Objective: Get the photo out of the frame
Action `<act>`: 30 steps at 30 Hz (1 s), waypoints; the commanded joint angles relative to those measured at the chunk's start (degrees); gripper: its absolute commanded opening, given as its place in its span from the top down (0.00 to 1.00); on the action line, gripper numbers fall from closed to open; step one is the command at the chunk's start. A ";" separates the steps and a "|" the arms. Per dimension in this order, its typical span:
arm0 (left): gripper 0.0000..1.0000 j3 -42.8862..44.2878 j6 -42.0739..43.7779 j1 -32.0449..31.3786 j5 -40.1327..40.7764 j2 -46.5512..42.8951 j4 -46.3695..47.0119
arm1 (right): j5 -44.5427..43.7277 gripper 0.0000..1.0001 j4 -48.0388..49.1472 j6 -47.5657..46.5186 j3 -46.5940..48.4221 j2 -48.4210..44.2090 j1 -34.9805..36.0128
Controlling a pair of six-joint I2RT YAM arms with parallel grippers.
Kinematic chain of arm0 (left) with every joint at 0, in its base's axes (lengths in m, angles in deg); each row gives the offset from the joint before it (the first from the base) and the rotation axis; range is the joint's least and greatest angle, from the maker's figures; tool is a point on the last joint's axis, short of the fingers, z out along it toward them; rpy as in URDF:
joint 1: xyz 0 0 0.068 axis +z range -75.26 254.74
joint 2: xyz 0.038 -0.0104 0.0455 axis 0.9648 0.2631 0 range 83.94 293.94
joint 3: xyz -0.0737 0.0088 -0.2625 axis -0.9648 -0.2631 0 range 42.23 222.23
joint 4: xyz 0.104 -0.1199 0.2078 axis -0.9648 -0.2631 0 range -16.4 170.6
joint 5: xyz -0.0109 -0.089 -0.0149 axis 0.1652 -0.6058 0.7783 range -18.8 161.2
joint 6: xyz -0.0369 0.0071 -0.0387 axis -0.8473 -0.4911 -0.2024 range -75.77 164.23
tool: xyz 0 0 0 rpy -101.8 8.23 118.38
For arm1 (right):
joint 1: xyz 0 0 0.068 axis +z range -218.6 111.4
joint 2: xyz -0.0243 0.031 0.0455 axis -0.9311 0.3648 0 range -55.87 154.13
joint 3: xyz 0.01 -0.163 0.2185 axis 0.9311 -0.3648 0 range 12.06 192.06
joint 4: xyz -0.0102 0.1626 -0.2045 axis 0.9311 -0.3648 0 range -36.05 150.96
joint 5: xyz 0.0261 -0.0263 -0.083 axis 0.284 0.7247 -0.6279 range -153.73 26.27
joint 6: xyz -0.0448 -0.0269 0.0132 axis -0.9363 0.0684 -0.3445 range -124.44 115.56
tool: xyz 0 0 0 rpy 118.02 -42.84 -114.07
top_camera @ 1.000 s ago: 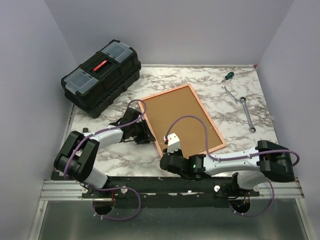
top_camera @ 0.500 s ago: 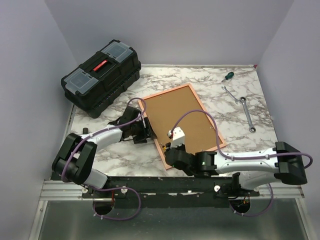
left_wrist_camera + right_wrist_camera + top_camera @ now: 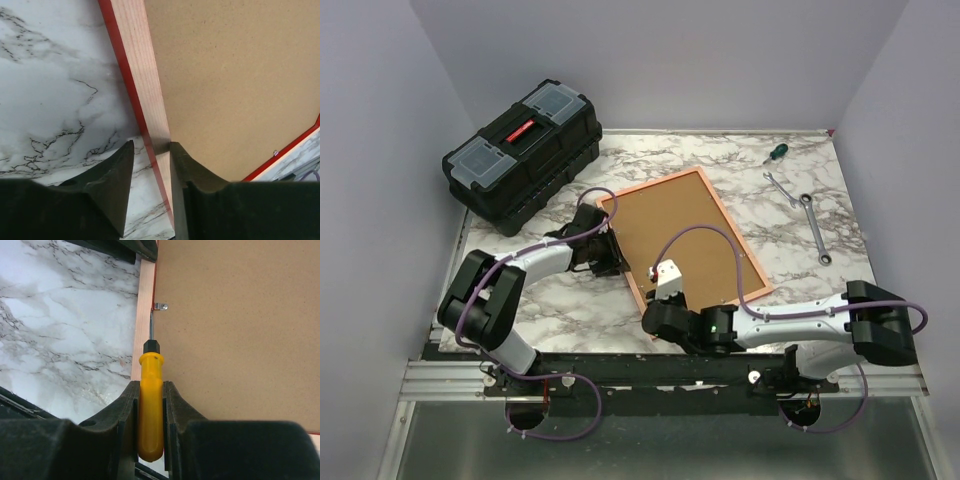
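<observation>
The red frame (image 3: 141, 65) lies face down mid-table (image 3: 65, 315), brown backing board (image 3: 235, 330) up. The left end effector (image 3: 150, 145) straddles the frame's left rail, narrowly open. The right end effector (image 3: 150, 385) grips a yellow screwdriver (image 3: 151, 405), tip at a metal clip (image 3: 160, 306).

The left claw (image 3: 151, 145) stood parted astride one long rail of the frame (image 3: 142, 75), which lay face down, showing pale bare wood on its back and a red outer edge. The finger (image 3: 197, 185) on the board side touched the rail's inner edge, while a sliver of marbled tabletop (image 3: 55, 90) showed between the other finger and the red edge. A brown backing board (image 3: 235, 75) filled the frame, with a small metal clip (image 3: 275, 152) by the far red rail
</observation>
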 commanded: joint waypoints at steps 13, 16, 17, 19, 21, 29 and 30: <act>0.65 2.08 0.35 -2.32 8.28 2.19 -2.18 | -2.39 1.00 5.53 -2.25 -0.91 5.24 -0.71; 0.71 2.05 0.09 -2.93 8.28 2.91 -2.16 | -2.76 1.00 5.84 -2.66 -0.47 6.58 -0.71; 0.76 2.05 -0.08 -3.07 8.26 3.18 -2.12 | -3.17 0.99 5.85 -2.70 -0.38 6.92 -0.67; 0.83 2.04 -0.22 -3.41 8.33 3.40 -2.28 | -3.60 1.00 5.96 -2.85 -0.15 7.46 -0.73; 0.90 1.58 -0.30 -3.51 8.54 3.36 -2.41 | -4.12 1.00 5.81 -2.76 -0.17 7.89 -0.66; 1.00 -0.37 -0.51 -3.67 8.32 2.35 -1.97 | -4.40 1.00 6.40 -2.21 -0.74 9.30 -0.65; 1.00 -0.79 -0.70 -3.76 8.20 2.12 -1.78 | -4.79 1.00 6.53 -2.28 -0.64 9.59 -0.70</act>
